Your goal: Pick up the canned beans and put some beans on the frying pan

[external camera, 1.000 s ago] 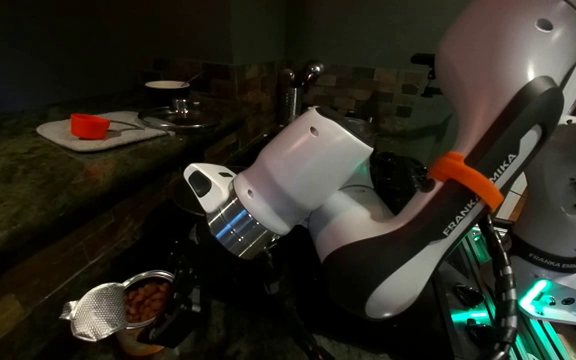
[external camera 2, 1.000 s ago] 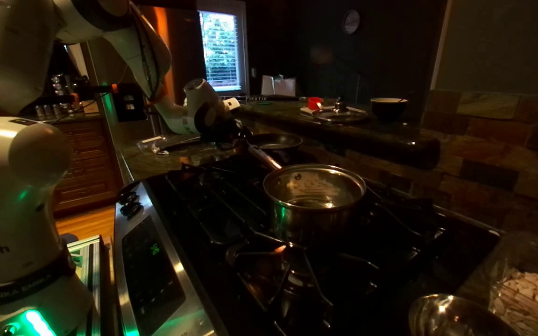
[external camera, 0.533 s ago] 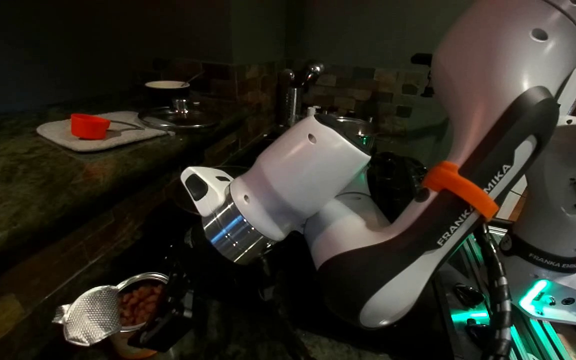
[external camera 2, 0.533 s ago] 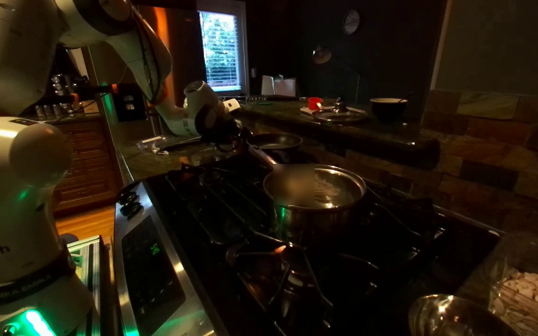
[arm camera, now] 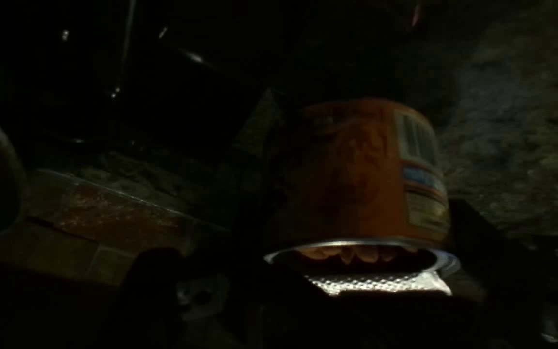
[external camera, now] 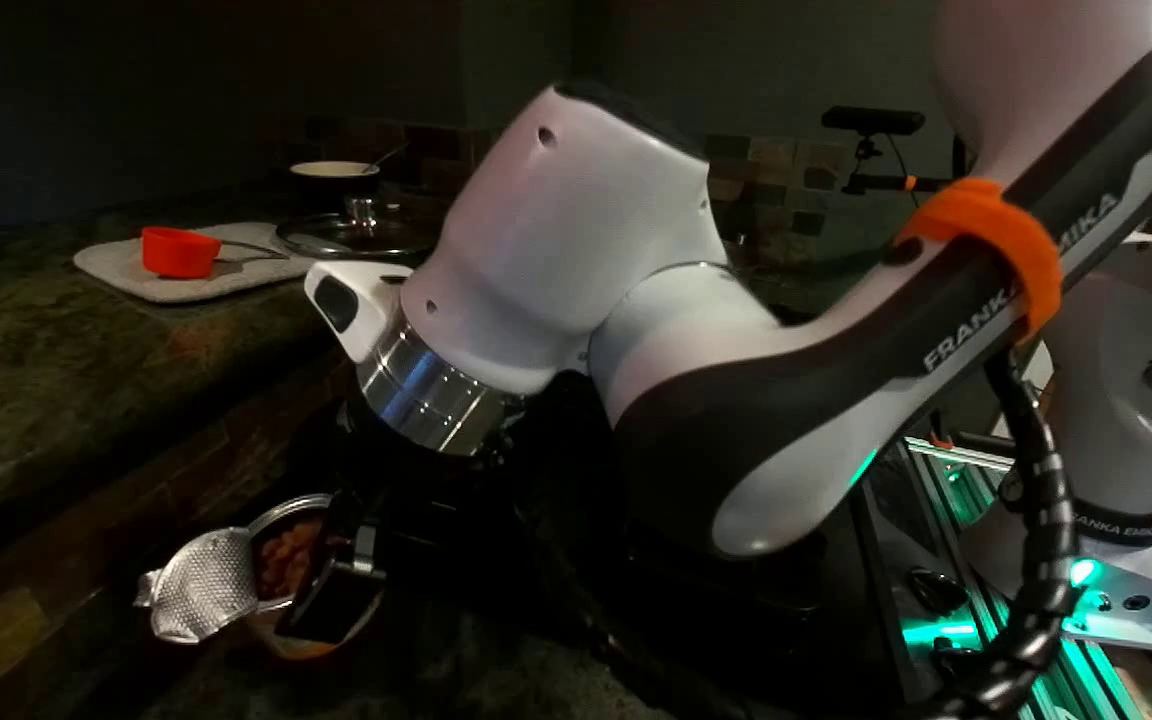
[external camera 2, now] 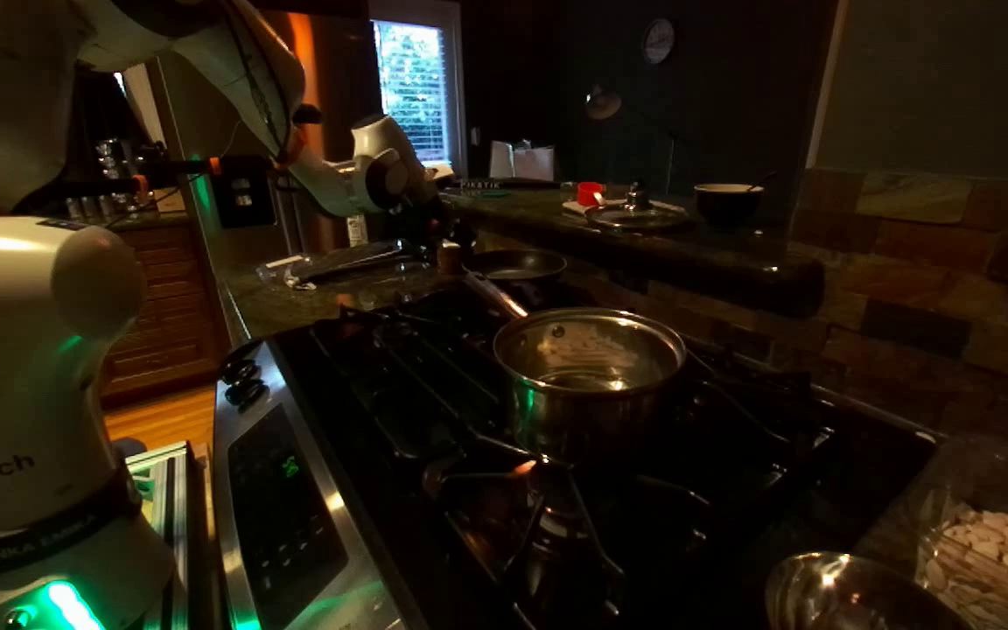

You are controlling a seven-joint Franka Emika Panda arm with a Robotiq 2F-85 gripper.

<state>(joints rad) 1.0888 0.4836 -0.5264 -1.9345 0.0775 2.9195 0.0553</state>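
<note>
The can of beans [external camera: 311, 640] is orange, with its shiny foil lid [external camera: 204, 588] peeled back to one side. Brown beans [external camera: 284, 560] show in its opening. My gripper [external camera: 334, 585] is shut around the can, with a black finger at its side. In the wrist view the can [arm camera: 351, 179] is between the dark fingers, its opening at the lower edge with beans showing. In an exterior view the can [external camera 2: 450, 259] is small and dark, just left of the frying pan [external camera 2: 517, 264]. A dark round rim at the wrist view's left edge looks like the pan [arm camera: 10, 160].
A steel saucepan [external camera 2: 591, 411] stands on the stove, its handle pointing towards the frying pan. A raised stone ledge [external camera: 56, 400] runs alongside, holding a red cup [external camera: 176, 252] and a glass lid [external camera: 361, 235]. A metal bowl [external camera 2: 854, 591] is at the near end.
The can first shifted slightly down and left in an exterior view. Since then the arm and gripper have risen, and the can has moved up with them, its lid still attached.
</note>
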